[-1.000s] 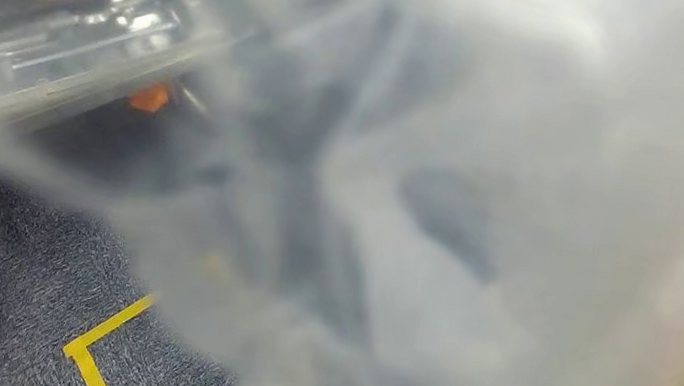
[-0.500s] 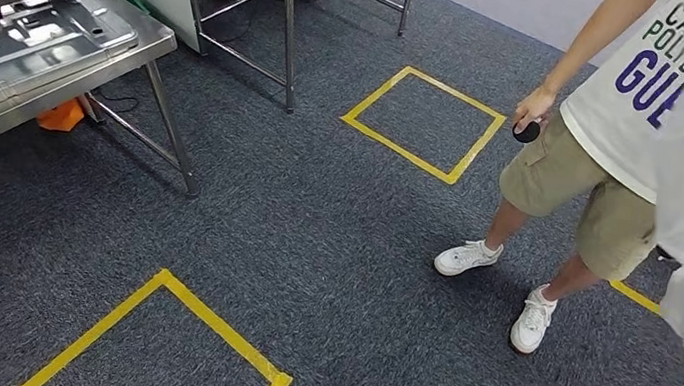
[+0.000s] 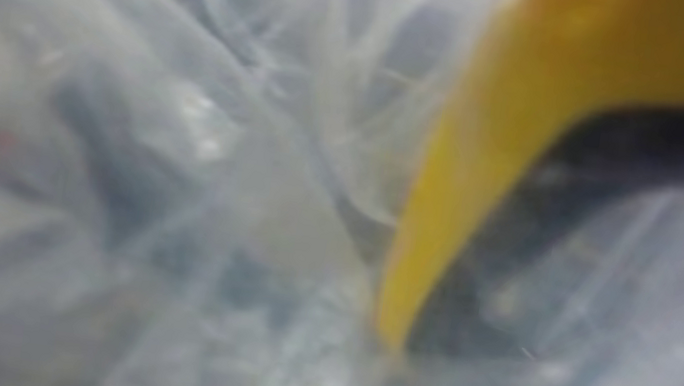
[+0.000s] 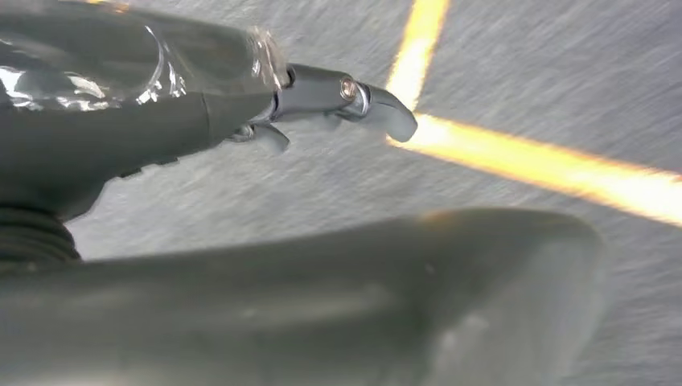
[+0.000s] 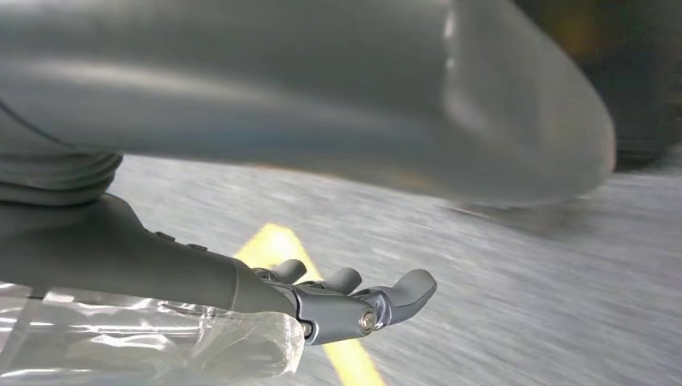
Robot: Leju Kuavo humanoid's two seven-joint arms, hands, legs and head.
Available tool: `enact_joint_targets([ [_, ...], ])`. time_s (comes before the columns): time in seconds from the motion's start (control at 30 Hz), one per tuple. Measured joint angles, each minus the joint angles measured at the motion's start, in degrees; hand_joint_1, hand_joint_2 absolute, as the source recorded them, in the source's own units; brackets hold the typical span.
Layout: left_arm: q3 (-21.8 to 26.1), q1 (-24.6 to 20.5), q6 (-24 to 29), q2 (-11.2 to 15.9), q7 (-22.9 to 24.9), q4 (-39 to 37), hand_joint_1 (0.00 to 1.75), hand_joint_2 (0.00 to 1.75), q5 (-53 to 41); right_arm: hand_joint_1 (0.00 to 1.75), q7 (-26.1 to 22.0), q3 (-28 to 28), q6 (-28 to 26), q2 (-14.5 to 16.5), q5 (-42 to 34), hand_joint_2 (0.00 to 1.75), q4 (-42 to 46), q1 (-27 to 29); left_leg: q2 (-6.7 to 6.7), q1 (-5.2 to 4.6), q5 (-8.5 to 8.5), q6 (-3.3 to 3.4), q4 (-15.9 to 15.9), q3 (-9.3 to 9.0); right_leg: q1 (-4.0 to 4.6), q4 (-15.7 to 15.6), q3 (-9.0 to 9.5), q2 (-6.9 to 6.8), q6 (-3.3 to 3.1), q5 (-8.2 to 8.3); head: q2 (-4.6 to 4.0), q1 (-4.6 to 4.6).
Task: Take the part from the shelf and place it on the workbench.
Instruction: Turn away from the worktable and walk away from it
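Where plastic wrap (image 3: 168,179) blurs: perhaps just loose plastic.

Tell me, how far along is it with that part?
Done, apparently: nothing yet, since both hands are empty and only loose plastic with a yellow piece looms before the head camera. In hand: nothing; clear plastic covers the left robot hand and right robot hand above taped carpet. Left: taking the part from the shelf and setting it on the workbench.

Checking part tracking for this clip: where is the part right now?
The part is not in clear view; loose plastic hangs close before the head camera; clear plastic covers the left hand and the right hand, above grey carpet.
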State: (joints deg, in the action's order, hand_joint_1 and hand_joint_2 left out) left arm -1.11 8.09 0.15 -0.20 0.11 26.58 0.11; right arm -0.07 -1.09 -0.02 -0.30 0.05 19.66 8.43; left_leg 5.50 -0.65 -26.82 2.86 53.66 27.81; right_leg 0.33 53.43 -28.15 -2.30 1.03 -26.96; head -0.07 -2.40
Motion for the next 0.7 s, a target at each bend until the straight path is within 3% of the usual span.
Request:
enact_joint_targets([
  [0.07,-0.02,3.15,-0.02,-0.01,0.04,-2.31,0.00,0.00,0.01,0.00,-0.02,0.00,0.00,0.05,0.02,0.00,2.51,-3.09,-1.47,0.22,-2.07,-0.73,2.63,0.78,-0.30,-0.19,-0.18,1.49,-0.57,0.46,0.00,0.02],
  [0.13,0.01,6.19,0.01,0.07,0.06,-5.16,0.00,0.00,0.02,0.00,-0.03,0.01,0.00,0.05,0.02,0.00,5.34,-5.91,-3.96,0.54,-6.44,-1.27,10.26,4.07,-0.45,-0.16,-0.57,3.22,-0.90,0.81,0.00,0.08],
  [0.17,0.03,7.61,0.01,0.13,0.07,-6.58,0.00,0.00,0.03,0.00,-0.03,0.02,0.00,0.03,0.01,0.00,6.74,-7.08,-4.52,0.68,-8.35,-1.39,14.61,6.06,-0.45,-0.14,-0.77,4.28,-0.96,0.95,0.00,0.08],
  [0.2,0.03,8.78,0.01,0.18,0.08,-7.81,0.00,0.00,0.03,0.00,-0.04,0.03,0.00,0.02,0.01,0.00,7.97,-7.91,-4.78,0.77,-9.20,-1.48,17.53,7.47,-0.47,-0.11,-0.93,5.41,-0.94,1.07,0.00,0.08],
  [0.23,0.03,9.56,0.01,0.21,0.09,-8.76,0.00,0.00,0.02,0.00,-0.04,0.05,0.00,0.02,0.00,0.00,8.97,-8.40,-4.94,0.85,-8.72,-1.51,18.04,7.79,-0.51,-0.10,-0.98,6.51,-0.88,1.17,0.00,0.09],
  [0.27,0.03,9.89,0.01,0.24,0.08,-9.35,0.00,0.00,0.02,0.00,-0.04,0.07,0.00,0.02,-0.01,0.00,9.59,-8.57,-5.05,0.91,-7.37,-1.51,16.57,7.23,-0.57,-0.10,-0.97,7.39,-0.79,1.24,0.00,0.09],
  [0.33,0.04,8.64,0.02,0.31,0.00,-9.73,0.00,0.00,0.01,0.00,0.04,0.10,0.00,0.04,-0.01,0.00,9.96,-7.63,-6.55,1.06,-2.78,-1.43,7.71,3.35,-0.65,-0.09,-0.89,8.59,-0.50,1.23,0.00,0.10],
  [0.4,0.03,5.76,0.01,0.31,-0.09,-9.33,0.00,0.00,-0.01,0.00,0.16,0.13,0.00,0.08,-0.02,0.00,9.32,-5.31,-7.98,1.08,0.09,-1.04,1.14,0.42,-0.52,-0.01,-1.00,9.26,0.00,1.18,0.00,0.04],
  [0.43,0.02,4.17,0.01,0.28,-0.11,-8.78,0.00,0.00,-0.01,0.00,0.23,0.13,0.00,0.09,-0.03,0.00,8.63,-3.80,-8.22,0.98,0.39,-0.78,0.36,0.08,-0.44,0.02,-1.16,9.53,0.28,1.21,0.00,0.02],
  [0.5,0.02,1.13,-0.01,0.16,-0.16,-6.98,0.00,0.00,-0.02,0.00,0.35,0.13,0.00,0.09,-0.03,0.00,6.72,-0.58,-7.35,0.84,0.62,-0.10,0.30,0.13,-0.49,0.11,-1.30,10.05,0.77,1.25,0.00,0.02],
  [0.57,0.03,-2.19,-0.02,0.02,-0.24,-4.33,0.00,0.00,-0.05,0.00,0.45,0.13,0.00,0.09,-0.03,0.00,3.99,2.85,-6.65,0.89,0.90,0.71,0.07,0.23,-0.44,2.57,-2.37,7.63,1.21,-0.43,0.00,-0.06],
  [0.63,0.05,-5.38,0.00,-0.02,-0.31,-1.36,0.00,0.00,-0.08,0.00,0.51,0.12,0.00,0.10,-0.03,0.00,0.92,5.86,-5.95,0.83,1.06,1.28,0.00,0.49,-0.39,10.10,-5.96,4.23,1.56,-4.51,0.00,-0.21],
  [0.7,0.07,-7.38,0.02,-0.01,-0.31,0.94,0.00,0.00,-0.08,0.00,0.51,0.12,0.00,0.09,-0.03,0.00,-1.47,7.83,-5.01,0.64,1.09,1.41,0.03,0.75,-0.50,17.67,-9.72,3.29,1.77,-7.55,0.00,-0.25],
])
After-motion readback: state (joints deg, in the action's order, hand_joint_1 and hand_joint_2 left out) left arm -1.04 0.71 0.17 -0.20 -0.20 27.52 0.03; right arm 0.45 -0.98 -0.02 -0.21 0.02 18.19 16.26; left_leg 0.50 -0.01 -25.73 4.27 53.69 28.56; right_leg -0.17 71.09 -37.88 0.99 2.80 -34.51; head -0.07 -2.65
